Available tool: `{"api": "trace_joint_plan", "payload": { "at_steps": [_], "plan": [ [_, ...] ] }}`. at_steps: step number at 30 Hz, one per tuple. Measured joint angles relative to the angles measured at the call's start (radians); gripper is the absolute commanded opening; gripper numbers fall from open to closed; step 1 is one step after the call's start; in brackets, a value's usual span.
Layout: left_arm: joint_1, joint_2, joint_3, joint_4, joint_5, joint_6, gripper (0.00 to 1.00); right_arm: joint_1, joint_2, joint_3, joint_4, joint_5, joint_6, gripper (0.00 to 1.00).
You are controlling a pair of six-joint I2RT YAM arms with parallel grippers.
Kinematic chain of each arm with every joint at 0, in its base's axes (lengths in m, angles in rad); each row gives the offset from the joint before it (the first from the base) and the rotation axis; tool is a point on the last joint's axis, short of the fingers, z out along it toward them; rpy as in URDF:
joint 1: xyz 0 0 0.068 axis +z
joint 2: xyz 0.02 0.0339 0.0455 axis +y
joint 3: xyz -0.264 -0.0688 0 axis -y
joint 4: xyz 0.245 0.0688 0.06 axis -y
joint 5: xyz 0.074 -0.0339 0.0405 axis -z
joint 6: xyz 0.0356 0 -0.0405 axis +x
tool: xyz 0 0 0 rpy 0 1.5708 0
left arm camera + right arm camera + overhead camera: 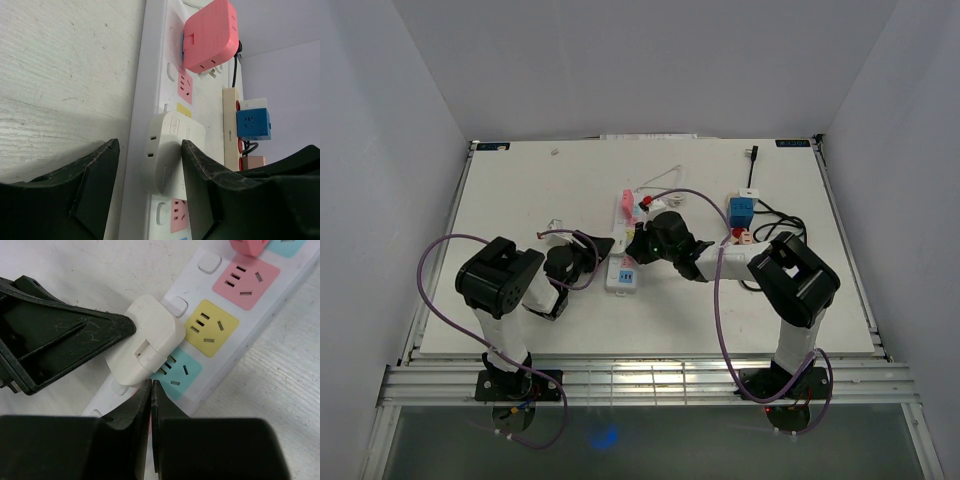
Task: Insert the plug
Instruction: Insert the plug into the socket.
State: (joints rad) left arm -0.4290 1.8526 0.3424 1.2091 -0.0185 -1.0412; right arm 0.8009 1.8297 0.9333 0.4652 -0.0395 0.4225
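Surface: flat white table (520, 200), enclosed by plain pale walls (620, 60). The white rounded plastic plug (147, 337) sits on the white multi-socket power strip (255, 322), between the spread fingers of the left gripper (150, 150); one finger contacts it. The right gripper (151, 390), fingers pressed together, ends just beside the plug. Count: two grippers, one plug, two strips; beyond the grippers, one pink cube adaptor (210, 35).
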Motion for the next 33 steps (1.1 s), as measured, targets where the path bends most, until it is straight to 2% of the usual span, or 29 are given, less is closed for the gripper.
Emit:
{"api": "trace_joint_plan", "payload": {
  "at_steps": [13,18,33],
  "plan": [
    [0.000,-0.013,0.002,-0.019,0.001,0.006,0.60,0.000,-0.034,0.108,-0.046,-0.018,0.009,0.08],
    [-0.001,-0.029,0.002,-0.033,0.001,0.010,0.54,0.001,-0.037,0.154,-0.047,-0.029,0.015,0.08],
    [-0.085,-0.149,0.006,-0.194,-0.093,0.055,0.47,-0.043,0.008,0.050,-0.018,-0.051,0.047,0.08]
  ]
}}
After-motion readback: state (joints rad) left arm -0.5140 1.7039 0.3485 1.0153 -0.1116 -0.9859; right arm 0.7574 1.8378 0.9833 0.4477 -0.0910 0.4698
